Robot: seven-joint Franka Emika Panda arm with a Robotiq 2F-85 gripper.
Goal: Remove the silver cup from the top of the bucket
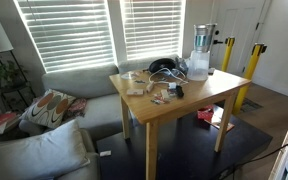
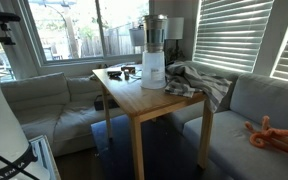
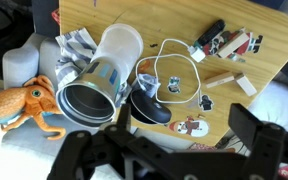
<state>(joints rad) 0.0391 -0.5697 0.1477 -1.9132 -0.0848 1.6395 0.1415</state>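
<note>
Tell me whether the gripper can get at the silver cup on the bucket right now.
Probably yes. The gripper hangs open above the table, and nothing covers the silver cup on top of the bucket; it just sits off to one side of the jaws.

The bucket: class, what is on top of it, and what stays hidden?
The silver cup stands upright on the bucket in both exterior views. The bucket's mouth is down on the table, so its inside cannot be seen.
</note>
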